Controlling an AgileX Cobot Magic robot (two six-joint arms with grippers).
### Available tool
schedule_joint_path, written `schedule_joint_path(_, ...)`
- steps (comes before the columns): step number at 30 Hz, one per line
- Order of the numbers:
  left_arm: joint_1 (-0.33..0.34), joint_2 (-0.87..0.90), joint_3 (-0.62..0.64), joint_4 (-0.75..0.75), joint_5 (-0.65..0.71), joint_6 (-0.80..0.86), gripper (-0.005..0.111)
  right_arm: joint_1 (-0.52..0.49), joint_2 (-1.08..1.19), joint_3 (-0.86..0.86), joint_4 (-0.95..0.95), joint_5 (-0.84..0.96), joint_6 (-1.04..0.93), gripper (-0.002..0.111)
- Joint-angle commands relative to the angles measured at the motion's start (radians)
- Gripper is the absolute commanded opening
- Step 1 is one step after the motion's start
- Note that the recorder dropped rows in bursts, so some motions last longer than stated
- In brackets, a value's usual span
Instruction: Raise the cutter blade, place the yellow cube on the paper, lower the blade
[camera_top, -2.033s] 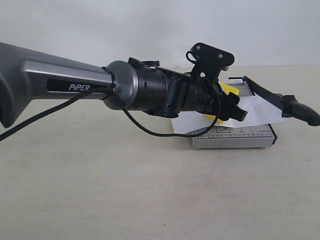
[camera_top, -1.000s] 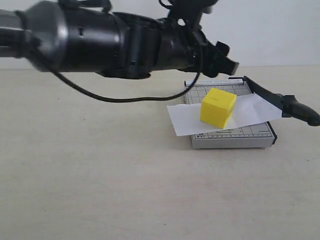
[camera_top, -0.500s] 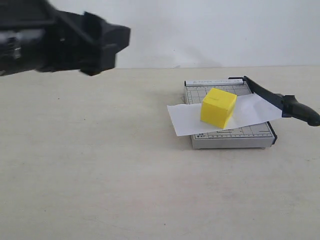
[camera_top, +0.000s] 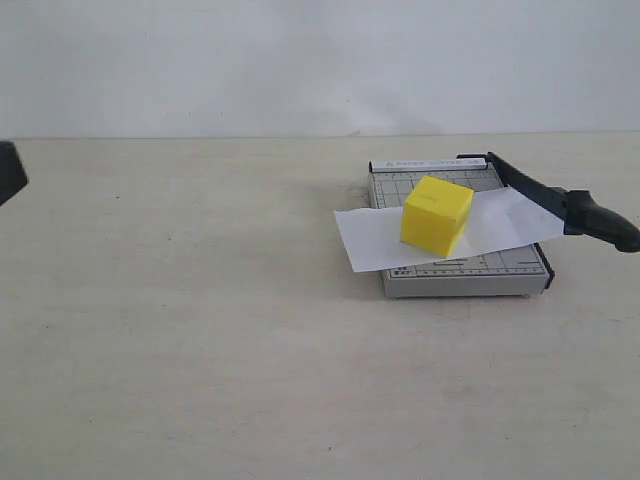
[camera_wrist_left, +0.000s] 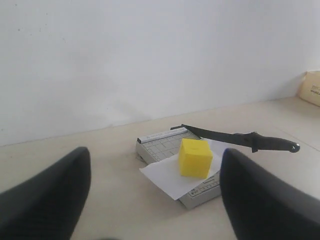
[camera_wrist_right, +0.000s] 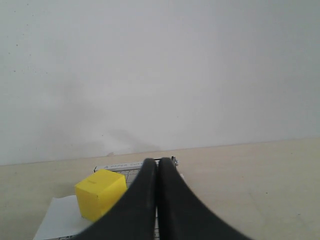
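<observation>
While the left gripper (camera_wrist_left: 155, 162) hangs spread and empty and the right gripper (camera_wrist_right: 157, 170) shows its fingers pressed together on nothing, both well back from the work, only the lowering step appears to remain. Nearest across the bare table (camera_top: 200, 360) lies the grey trimmer board (camera_top: 470, 277), unheld, so a downward push may slide it. On it rests the paper (camera_top: 372, 240), overhanging the left edge and reaching under the blade on the right; a descending blade could shear or drag that end. The yellow cube (camera_top: 437, 215) sits on the paper near the board's middle, apart from the blade, yet it would move with a dragged sheet. Farthest, the cutter blade (camera_top: 545, 195) stands raised from its far hinge; closed fingers might slip off its rounded handle. A cardboard box appears at the right edge of the left wrist view.
</observation>
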Motion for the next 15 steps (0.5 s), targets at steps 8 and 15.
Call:
schedule_joint_path(8, 0.0, -0.331, 0.187, -0.001, -0.008, -0.087, 0.069, 0.001, -0.005, -0.001, -0.001, -0.006, 0.001, 0.0)
schedule_joint_path(15, 0.0, -0.399, 0.34, -0.001, 0.121, -0.147, 0.069, 0.001, -0.005, -0.001, -0.001, -0.006, 0.001, 0.0)
